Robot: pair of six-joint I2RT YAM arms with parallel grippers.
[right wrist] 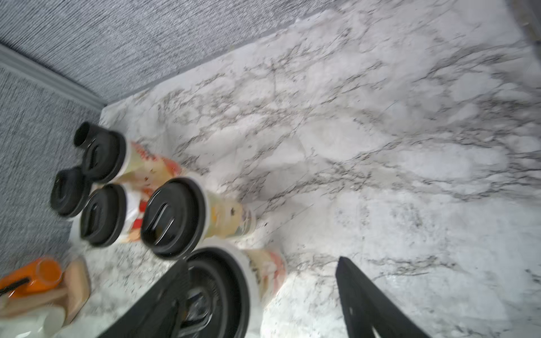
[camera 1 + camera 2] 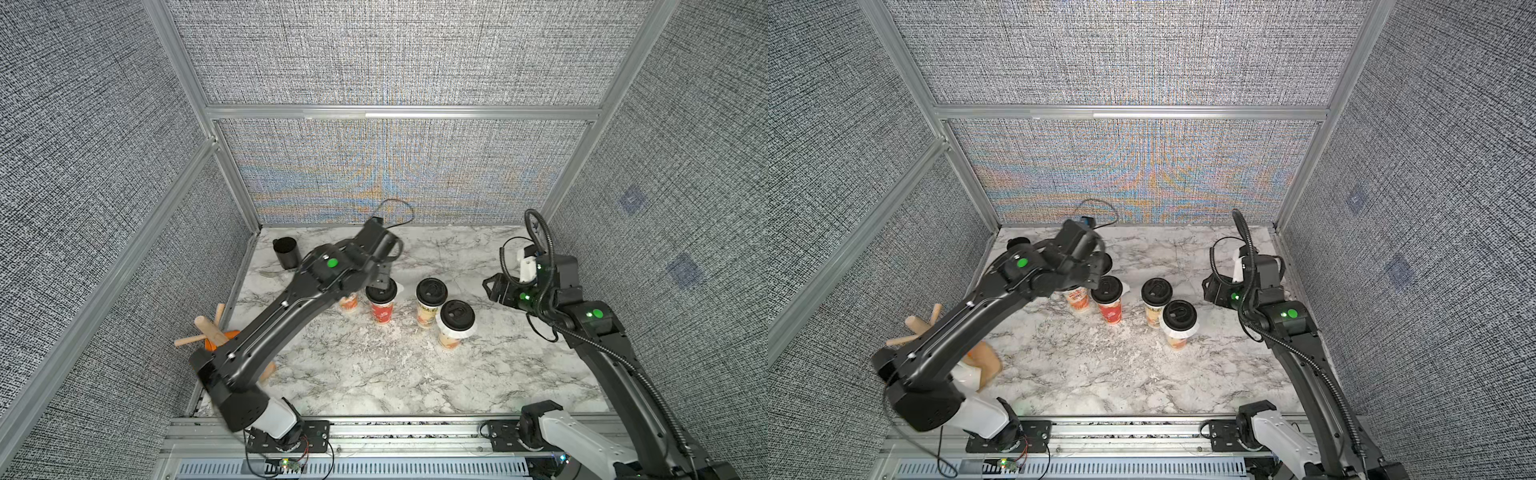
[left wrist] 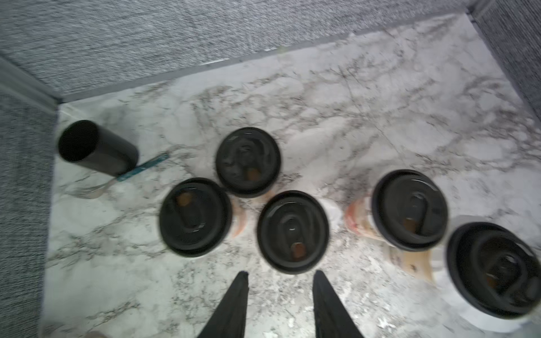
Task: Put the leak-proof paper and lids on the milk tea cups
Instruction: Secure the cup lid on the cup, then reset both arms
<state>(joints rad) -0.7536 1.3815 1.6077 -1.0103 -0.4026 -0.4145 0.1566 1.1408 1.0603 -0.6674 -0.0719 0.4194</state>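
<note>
Several milk tea cups stand in a cluster mid-table, each under a black lid; in both top views I see a red one (image 2: 382, 312) (image 2: 1111, 312) and three paler ones (image 2: 427, 315) (image 2: 449, 338). Leak-proof paper (image 2: 459, 332) sticks out white below the rightmost cup's lid, and another piece (image 3: 332, 208) shows beside the middle cup. My left gripper (image 3: 281, 278) hovers open above the cluster, nothing between its fingers. My right gripper (image 1: 262, 264) stands wide open beside the rightmost cup (image 1: 266, 272), apart from it.
A plain black cup (image 2: 286, 252) stands at the back left with a fork (image 3: 93, 189) lying by it. An orange item and wooden pieces (image 2: 203, 332) sit at the table's left edge under the left arm. Grey walls close three sides.
</note>
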